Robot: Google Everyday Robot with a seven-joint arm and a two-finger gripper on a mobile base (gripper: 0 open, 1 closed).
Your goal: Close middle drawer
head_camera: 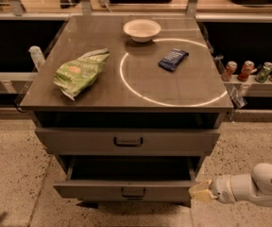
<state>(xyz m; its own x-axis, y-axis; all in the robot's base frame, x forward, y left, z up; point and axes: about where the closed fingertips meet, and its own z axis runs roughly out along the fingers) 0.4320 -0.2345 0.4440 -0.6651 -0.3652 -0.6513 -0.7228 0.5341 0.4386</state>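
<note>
Honestly, the middle drawer (pixel 93 191) looks like an easy job: it's pulled well out from the cabinet, below the top drawer (pixel 79 141), which sits shut, and its tray looks bare from here. It's grey sheet metal, so I'd say stiff and not fragile, probably light with nothing in it, and it should just roll back on its slides. No need to grab the little dark handle (pixel 133 192) at all. I'd push flat on the front panel, ideally near the middle so it doesn't rack sideways and bind. The gripper (pixel 202 191) is down low at the right end of that front panel, right at the corner, touching or just beside it, and whether it's open or closed I can't tell. A push from that far corner might twist the drawer a bit. As for labels: on the tabletop (pixel 183 86) there's a green chip bag (pixel 81 71) with some kind of logo patch, a dark blue snack packet (pixel 173 59) and a white bowl (pixel 141 30). There are also cans (pixel 254 71) on the shelf off to the right, but none of the writing is readable.
</note>
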